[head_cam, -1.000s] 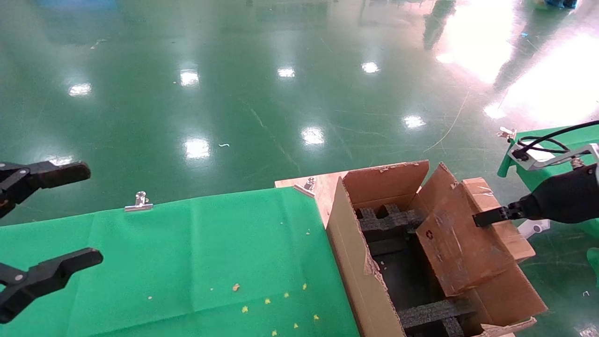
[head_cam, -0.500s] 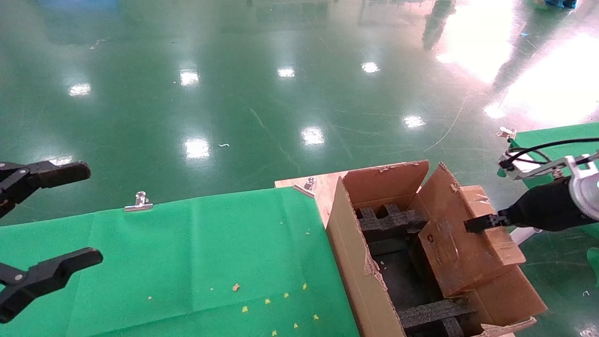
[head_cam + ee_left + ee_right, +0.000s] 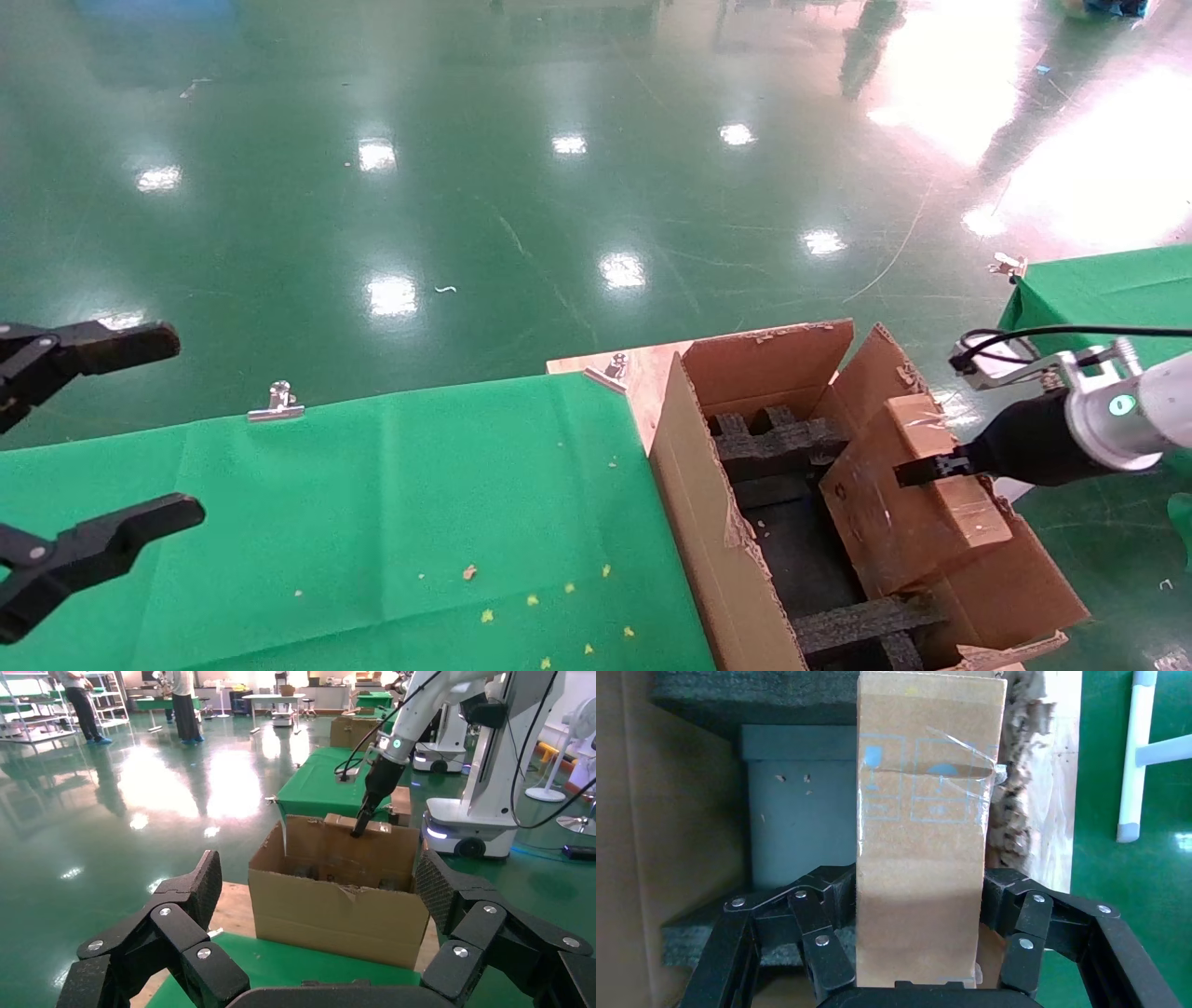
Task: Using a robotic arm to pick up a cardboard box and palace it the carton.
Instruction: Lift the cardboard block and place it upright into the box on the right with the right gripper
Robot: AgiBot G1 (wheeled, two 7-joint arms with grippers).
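At lower right of the head view, the right black gripper [image 3: 917, 471] clamps the small flat brown taped cardboard box [image 3: 899, 503], likely light, stiff and best held across its narrow faces, tilted over the large flapped foam-lined carton [image 3: 708, 522], while the left black gripper [image 3: 93, 447] gapes idle at left.

The cardboard box [image 3: 921, 839] is matt brown paperboard with a strip of clear glossy tape [image 3: 947, 769] wrinkled across its seam and faint blue print beneath. The carton [image 3: 712, 522] is rough corrugated board, its flap edges torn and fibrous, and it holds black foam inserts [image 3: 861, 620] of coarse, porous look. The right gripper [image 3: 916, 948] clasps the box with matt black plastic fingers [image 3: 821, 941] (small bright metal rivets at the joints); the robotic arm [image 3: 1141, 410] behind it is glossy white. A soft green cloth [image 3: 372, 522] covers the table, pinned by a shiny metal clip [image 3: 276, 403], and the green floor [image 3: 521, 168] is mirror-glossy
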